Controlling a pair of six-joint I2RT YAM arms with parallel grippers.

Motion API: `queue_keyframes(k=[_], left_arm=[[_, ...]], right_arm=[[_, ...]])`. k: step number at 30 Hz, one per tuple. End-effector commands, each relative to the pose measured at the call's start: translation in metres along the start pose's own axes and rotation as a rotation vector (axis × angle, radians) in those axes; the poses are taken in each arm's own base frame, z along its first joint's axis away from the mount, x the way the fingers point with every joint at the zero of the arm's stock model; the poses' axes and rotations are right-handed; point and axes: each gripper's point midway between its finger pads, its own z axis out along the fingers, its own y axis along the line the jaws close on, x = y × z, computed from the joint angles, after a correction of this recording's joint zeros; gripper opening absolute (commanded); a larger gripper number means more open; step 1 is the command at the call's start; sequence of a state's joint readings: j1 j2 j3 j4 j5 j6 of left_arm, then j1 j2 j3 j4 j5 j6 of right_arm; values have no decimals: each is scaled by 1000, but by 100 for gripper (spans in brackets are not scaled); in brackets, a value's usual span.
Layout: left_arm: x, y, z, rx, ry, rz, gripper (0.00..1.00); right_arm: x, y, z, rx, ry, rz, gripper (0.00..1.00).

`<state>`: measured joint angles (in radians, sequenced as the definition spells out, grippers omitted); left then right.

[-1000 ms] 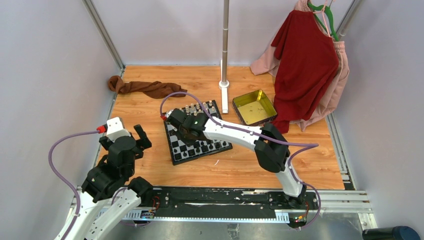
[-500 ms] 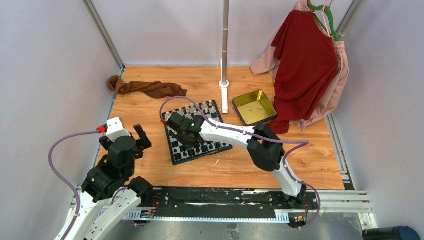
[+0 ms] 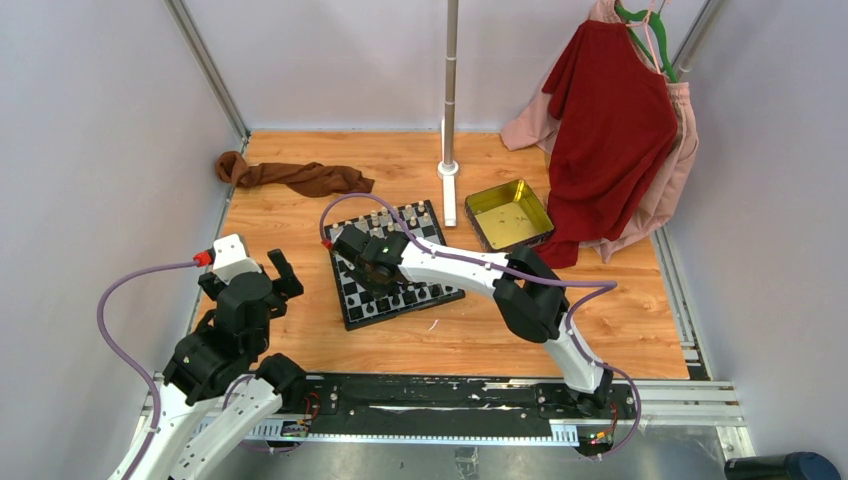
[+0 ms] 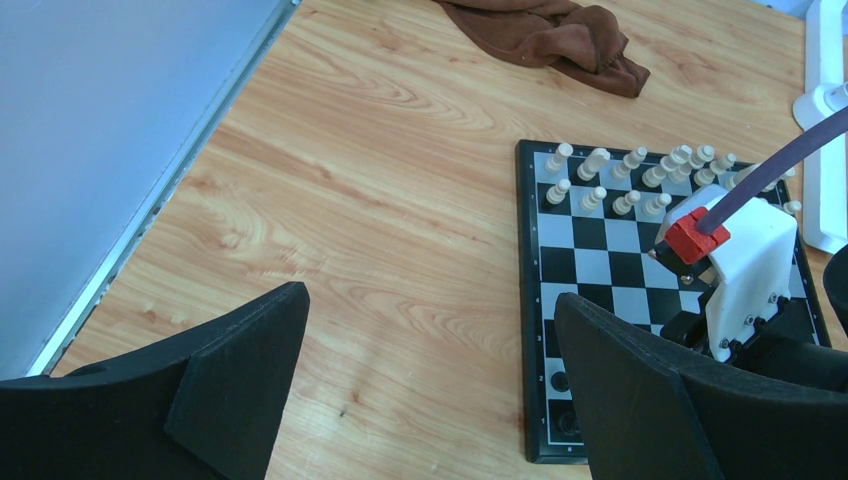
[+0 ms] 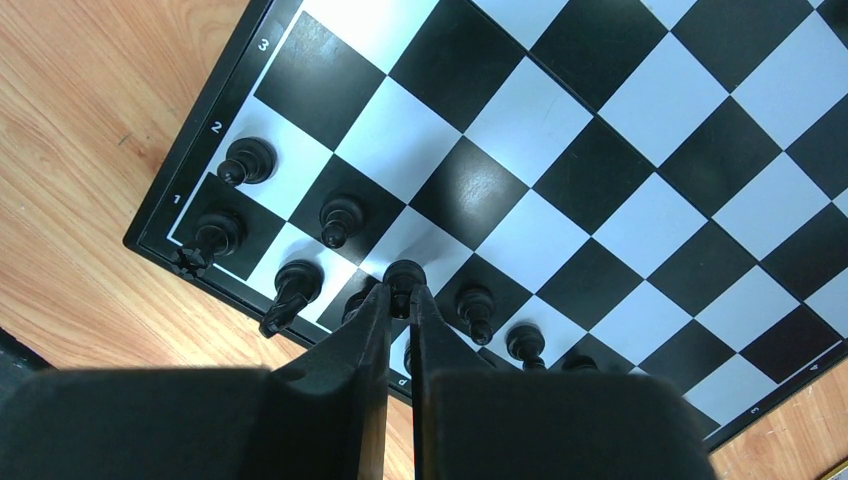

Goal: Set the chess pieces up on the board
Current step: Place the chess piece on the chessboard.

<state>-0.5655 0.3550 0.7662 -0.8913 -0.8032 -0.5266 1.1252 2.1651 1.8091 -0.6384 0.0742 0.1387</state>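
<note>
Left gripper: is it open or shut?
Open. The left gripper has its two black fingers far apart, wooden table showing between them.

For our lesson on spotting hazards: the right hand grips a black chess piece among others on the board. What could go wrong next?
1. The right hand holds the small black chess piece between close black neighbours; opening or lifting away could topple one.
2. Its purple cable passes close by the pale cream pieces on the black-and-white checkered board; a swing might sweep them.
</note>
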Motion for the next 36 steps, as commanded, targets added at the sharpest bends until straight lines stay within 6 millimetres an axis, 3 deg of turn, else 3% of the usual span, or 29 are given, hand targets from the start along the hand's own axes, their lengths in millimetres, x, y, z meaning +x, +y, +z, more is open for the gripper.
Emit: queue_keyframes(k=[1,28,36], left_arm=[[1,-2,2,7,-5,5,100],[1,-3,2,10,-5,5,100],[1,-4,2,13,-2,6,100]], right_arm=[[6,-4,4,3,30,-2,0],[16,-7,15,-14,54,20,1],[20,-8,17,-15,61,18,8]])
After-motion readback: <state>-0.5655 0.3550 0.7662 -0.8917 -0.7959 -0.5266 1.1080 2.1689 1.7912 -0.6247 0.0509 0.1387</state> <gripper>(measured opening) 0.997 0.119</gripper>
